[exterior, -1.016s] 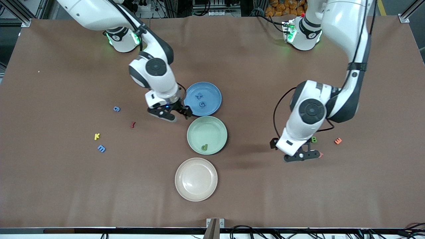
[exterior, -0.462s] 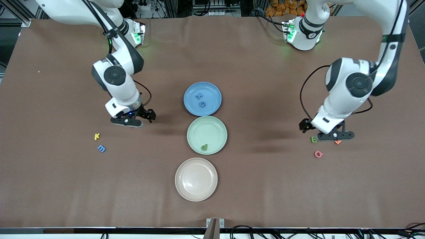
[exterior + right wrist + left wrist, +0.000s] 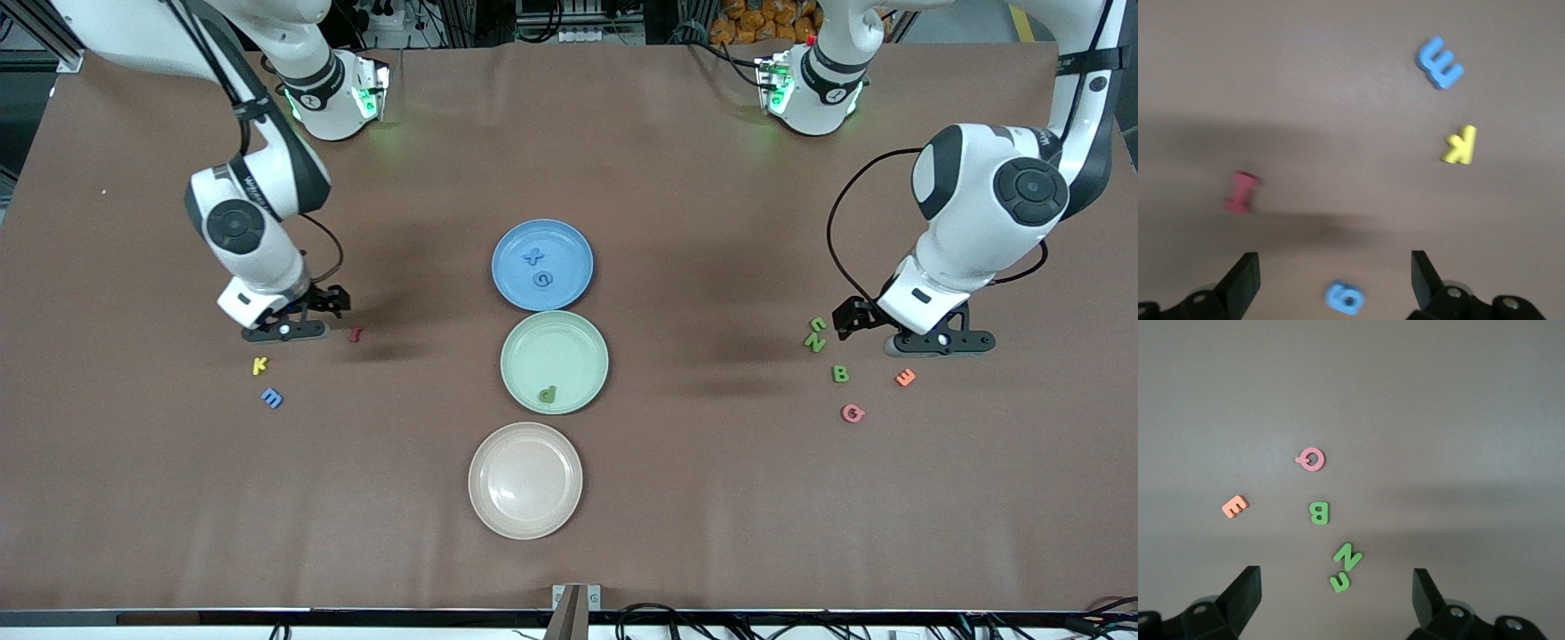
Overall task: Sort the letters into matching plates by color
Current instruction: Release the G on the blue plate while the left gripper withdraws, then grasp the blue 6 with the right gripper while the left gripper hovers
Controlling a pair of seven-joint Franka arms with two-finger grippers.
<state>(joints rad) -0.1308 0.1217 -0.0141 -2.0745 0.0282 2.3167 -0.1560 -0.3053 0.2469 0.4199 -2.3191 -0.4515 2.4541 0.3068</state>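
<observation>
Three plates stand in a row mid-table: blue plate (image 3: 571,258) holding two blue letters (image 3: 532,258), pale green plate (image 3: 551,351) holding a green d (image 3: 548,395), and a bare cream plate (image 3: 525,480). My right gripper (image 3: 286,332) (image 3: 1333,267) hangs open over a blue 9 (image 3: 1345,298), with a dark red I (image 3: 355,334), a yellow K (image 3: 260,364) and a blue m (image 3: 272,398) close by. My left gripper (image 3: 933,342) (image 3: 1335,587) hangs open beside two green letters (image 3: 815,336), a green B (image 3: 840,373), an orange E (image 3: 904,377) and a pink letter (image 3: 853,412).
Brown cloth covers the whole table. The letters lie in two loose groups, one toward each arm's end, with the plates between them. The arm bases stand along the table edge farthest from the front camera.
The right gripper swung away from the blue plate to over the letters at its own end. The left gripper moved off toward its end, uncovering the green letters. Both stayed open.
</observation>
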